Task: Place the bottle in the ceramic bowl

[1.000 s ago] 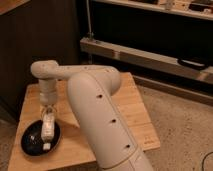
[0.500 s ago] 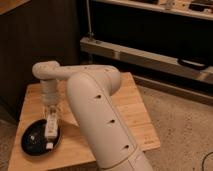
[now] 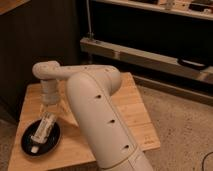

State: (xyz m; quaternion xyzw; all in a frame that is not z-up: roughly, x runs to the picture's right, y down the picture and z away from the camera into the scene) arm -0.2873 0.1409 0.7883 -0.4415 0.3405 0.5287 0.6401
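White bottle [image 3: 41, 131] lying in black ceramic bowl [image 3: 27, 145] (gripper [image 3: 49, 109] above)

wooden table [image 3: 131, 112], ceramic bowl [image 3: 27, 141], gripper [image 3: 48, 111] above

No legible text, labels, brand marks, numbers or signs anywhere in the camera view. The bottle [image 3: 42, 131], lying in the ceramic bowl [image 3: 51, 145], shows no readable label. The white arm [image 3: 100, 120] carries only dark round holes, no lettering. The gripper [image 3: 50, 114] sits just above the bowl's far rim, at the bottle's upper end; no markings on it. The wooden table [image 3: 127, 112] is unmarked.
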